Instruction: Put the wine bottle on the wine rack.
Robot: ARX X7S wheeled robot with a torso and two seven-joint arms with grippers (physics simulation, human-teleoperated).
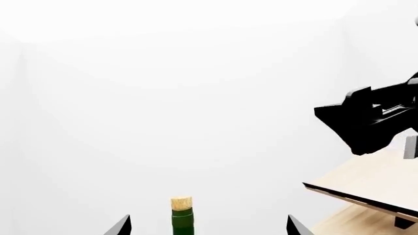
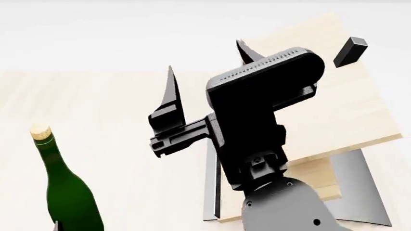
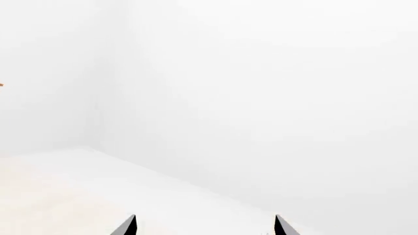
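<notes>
Wine bottle (image 2: 67, 192), tall dark green glass with a tan cork, stands upright well apart from the slanted light-wood wine rack (image 2: 347, 115). We see our left gripper (image 1: 207, 226) spread wide, still short of the bottle, fingertips not touching. Our right gripper (image 2: 205, 77), raised before the rack, gapes empty.

- No text, brand, number or sign is showing legibly in any view.
- The bottle (image 2: 67, 192) is showing only plain green glass and a cork; no label is facing the cameras.
- The rack (image 2: 334, 110) boards are showing bare wood, with no markings.
</notes>
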